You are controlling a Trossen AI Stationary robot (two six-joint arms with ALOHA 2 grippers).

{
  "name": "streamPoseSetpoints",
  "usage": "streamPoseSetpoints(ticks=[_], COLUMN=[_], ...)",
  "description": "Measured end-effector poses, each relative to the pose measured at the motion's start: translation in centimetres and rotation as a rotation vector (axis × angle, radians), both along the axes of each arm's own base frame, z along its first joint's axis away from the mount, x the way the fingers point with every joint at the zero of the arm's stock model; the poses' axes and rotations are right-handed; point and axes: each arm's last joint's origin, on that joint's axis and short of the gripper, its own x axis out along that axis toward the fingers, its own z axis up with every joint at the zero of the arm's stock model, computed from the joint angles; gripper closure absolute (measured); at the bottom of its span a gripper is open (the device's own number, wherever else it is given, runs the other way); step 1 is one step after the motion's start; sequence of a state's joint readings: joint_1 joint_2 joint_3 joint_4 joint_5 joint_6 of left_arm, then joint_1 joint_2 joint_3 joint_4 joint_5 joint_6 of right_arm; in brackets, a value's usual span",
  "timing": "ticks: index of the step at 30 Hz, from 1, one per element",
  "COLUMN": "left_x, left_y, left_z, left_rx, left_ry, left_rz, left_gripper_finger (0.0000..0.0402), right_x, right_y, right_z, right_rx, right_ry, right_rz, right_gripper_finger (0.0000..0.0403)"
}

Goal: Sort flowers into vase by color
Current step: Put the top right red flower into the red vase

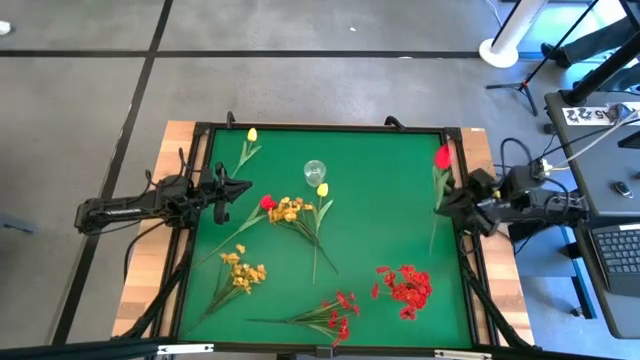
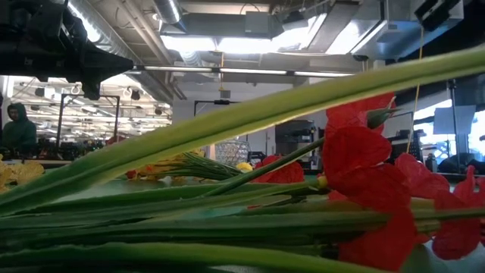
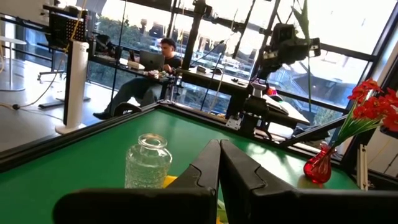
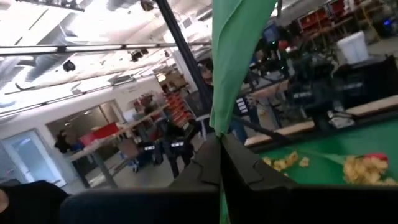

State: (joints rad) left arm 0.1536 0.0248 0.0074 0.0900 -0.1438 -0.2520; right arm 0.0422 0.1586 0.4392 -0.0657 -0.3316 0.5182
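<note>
A clear glass vase [image 1: 316, 171] [image 3: 148, 162] stands upright at the table's far middle. A red vase [image 3: 320, 165] with red blooms [image 1: 405, 285] stands at the near right. On the green mat lie yellow tulips [image 1: 251, 135] [image 1: 322, 190], a red tulip [image 1: 267, 201], yellow sprays [image 1: 290, 208] [image 1: 243, 272] and a red spray [image 1: 340, 315]. My right gripper [image 1: 447, 203] [image 4: 219, 140], at the right edge, is shut on another red tulip [image 1: 443, 156]. My left gripper [image 1: 245, 188] [image 3: 219, 158] hovers shut at the left, holding nothing. My right gripper pinches the red tulip's green leaf and stem [image 4: 217, 121] between its two shut fingers, which come roughly level from the table's right and lie across the stem [image 1: 436, 190]. The bloom end points up and the stem's free end [image 1: 432, 245] down, above the mat.
A black frame [image 1: 330, 127] rims the green mat. The low view is mostly blocked by stems and red blooms [image 2: 364, 174] close to the lens. Beyond the table a person [image 3: 163, 50] sits at a desk, and a side table with a laptop [image 1: 615, 245] stands to the right.
</note>
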Motion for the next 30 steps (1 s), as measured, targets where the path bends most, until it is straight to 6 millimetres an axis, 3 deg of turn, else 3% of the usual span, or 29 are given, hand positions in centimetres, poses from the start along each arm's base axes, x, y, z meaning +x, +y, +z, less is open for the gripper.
streamPoseSetpoints(ticks=[8, 19, 30], left_x=[0.0, 0.0, 0.0], left_y=[0.0, 0.0, 0.0], left_z=[0.0, 0.0, 0.0], left_rx=[0.0, 0.0, 0.0], left_ry=[-0.001, -0.001, -0.001], left_rz=[0.0, 0.0, 0.001], left_gripper_finger=[0.0397, 0.0397, 0.0397], right_x=[1.5, 1.2, 1.9], right_y=[0.8, 2.7, 6.2], right_z=[-2.3, -1.6, -2.2], right_rx=[-0.018, -0.062, -0.111], right_ry=[0.088, -0.021, 0.05], right_rz=[0.018, 0.026, 0.036], right_gripper_finger=[0.0403, 0.0403, 0.0403])
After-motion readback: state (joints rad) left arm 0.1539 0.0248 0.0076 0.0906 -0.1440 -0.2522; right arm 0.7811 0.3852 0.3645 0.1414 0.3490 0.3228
